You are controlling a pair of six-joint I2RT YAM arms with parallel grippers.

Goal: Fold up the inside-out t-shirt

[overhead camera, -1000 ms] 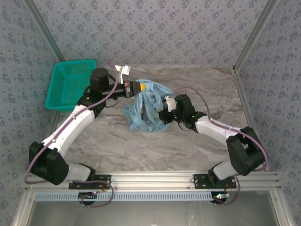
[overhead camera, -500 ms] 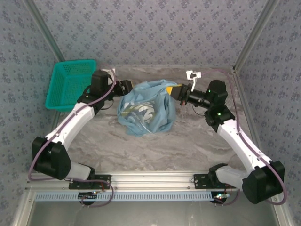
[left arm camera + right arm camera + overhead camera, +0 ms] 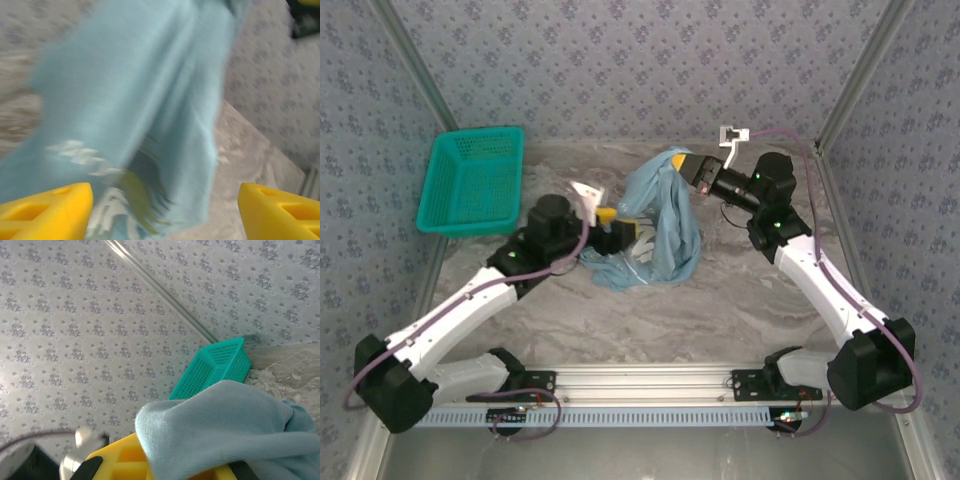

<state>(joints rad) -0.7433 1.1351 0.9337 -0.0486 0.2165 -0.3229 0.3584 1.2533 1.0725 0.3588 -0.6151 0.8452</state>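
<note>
Grey marbled table point(image 3: 740, 290) carries the scene, with the light blue inside-out t-shirt point(image 3: 665, 215) near its middle — bunched, hanging from the right gripper point(image 3: 682, 163), its lower folds heaped on the surface. A teal mesh basket point(image 3: 470, 180) sits well apart at the far left. The right gripper's jaws are clenched on a fold of cloth. The left gripper point(image 3: 618, 230), jaws spread and empty, hovers just beside the lower drape. Its grasp would likely go best on a single edge near the hem — not a bundle — so both arms can spread the fabric flat.
</note>
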